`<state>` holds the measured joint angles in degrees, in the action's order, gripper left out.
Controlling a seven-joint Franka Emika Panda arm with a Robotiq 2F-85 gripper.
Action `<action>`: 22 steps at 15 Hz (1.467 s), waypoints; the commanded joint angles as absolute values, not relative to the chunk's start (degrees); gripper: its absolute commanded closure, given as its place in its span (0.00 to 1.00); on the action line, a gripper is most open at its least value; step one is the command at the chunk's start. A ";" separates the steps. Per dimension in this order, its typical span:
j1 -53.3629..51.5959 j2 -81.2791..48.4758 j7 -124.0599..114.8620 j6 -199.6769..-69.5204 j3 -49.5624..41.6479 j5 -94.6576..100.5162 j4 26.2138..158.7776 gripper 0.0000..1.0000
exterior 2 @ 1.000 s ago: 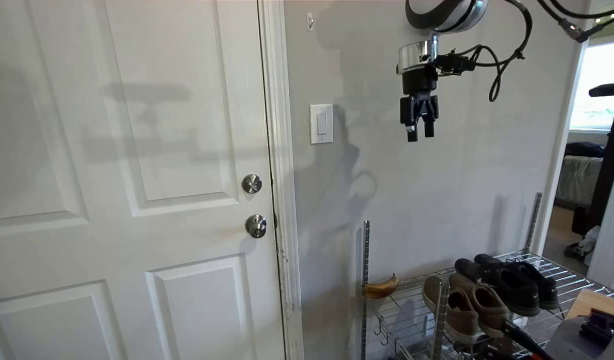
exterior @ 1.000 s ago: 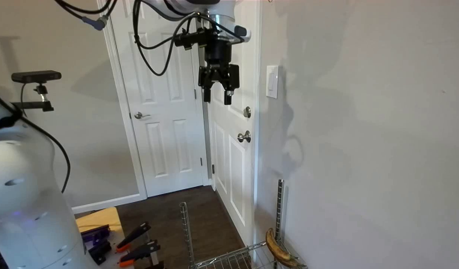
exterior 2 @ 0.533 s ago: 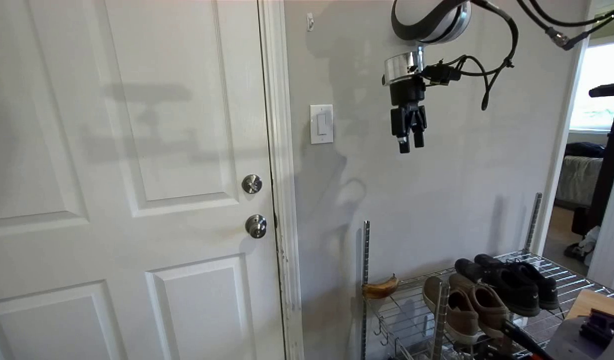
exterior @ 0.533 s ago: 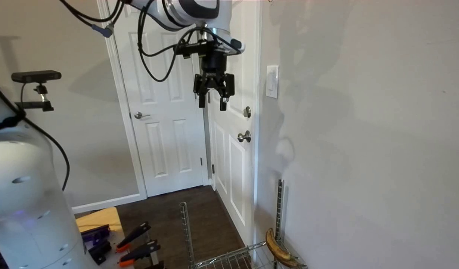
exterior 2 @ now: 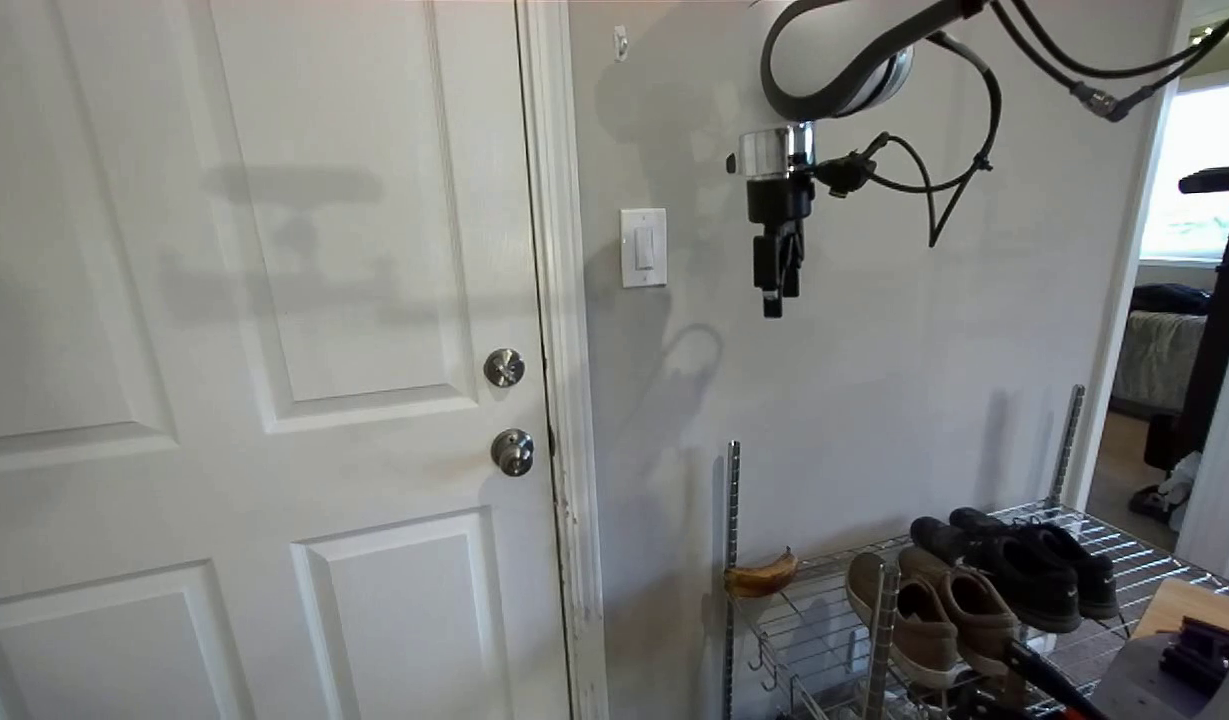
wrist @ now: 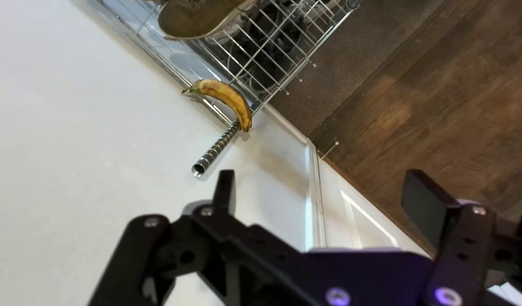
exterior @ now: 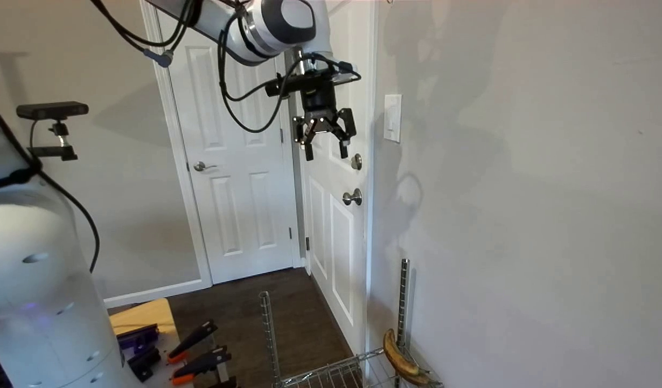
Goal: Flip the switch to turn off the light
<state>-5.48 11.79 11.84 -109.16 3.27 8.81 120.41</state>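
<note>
Pointing downward in front of the wall [exterior: 524, 215], my tool [exterior: 326, 151] leans slightly in an exterior view and stands apart from the switch [exterior 2: 643, 248]. My fingers [wrist: 426, 204] are spread wide, with a broad gap between them, and I have hold of nothing. The switch is a white upright plate fixed on the wall, higher than the table [exterior: 331, 369] and past its door-side edge, between the trim [exterior 2: 562, 300] of the white door [exterior 2: 254, 480] and the metal post [exterior 2: 733, 510] at the corner where that edge meets the wall. Which way it is flipped I cannot tell. In both exterior views the ends of my fingers show lower than the bottom of its plate.

At that corner a banana [exterior 2: 762, 577] lies on the table, just beside the post. Farther along the wall-side edge sit the brown shoes [exterior 2: 986, 625], and beyond them, toward the far end, the black shoes [exterior 2: 1034, 580]. A second post [exterior: 269, 339] rises from the other corner of the door-side edge, out from the wall. On the door a round silvery knob [exterior 2: 512, 452] sits beneath a deadbolt [exterior 2: 504, 367], both lower than the switch. Whether my tool hangs over the table's door-side edge, I cannot tell.
</note>
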 commanded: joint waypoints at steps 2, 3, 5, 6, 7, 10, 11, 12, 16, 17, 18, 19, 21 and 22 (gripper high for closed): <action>-4.92 8.30 15.26 -113.00 3.34 13.42 120.11 0.00; -4.93 7.81 16.20 -112.79 3.39 14.76 119.93 0.00; -5.27 7.87 19.86 -112.52 3.67 18.26 119.97 0.00; -5.52 8.54 21.58 -112.37 3.88 19.58 120.29 0.00; -5.78 9.43 23.68 -112.57 4.01 20.32 120.88 0.00; -6.56 12.36 30.34 -114.13 4.14 20.75 123.22 0.00; -6.92 13.14 32.50 -114.56 4.00 20.26 123.71 0.00; -7.20 14.07 34.18 -115.27 3.71 19.09 124.28 0.00; -7.61 18.18 33.11 -119.65 2.50 13.75 126.56 0.00; -7.55 18.88 32.39 -119.72 2.23 12.47 126.89 0.00; -7.22 19.88 31.22 -119.43 1.79 11.23 127.41 0.00; -7.03 20.79 30.46 -119.71 1.32 10.16 127.96 0.00; -6.71 21.96 27.57 -120.44 -0.14 6.51 128.71 0.00; -6.77 22.37 26.61 -120.99 -0.71 4.88 129.20 0.00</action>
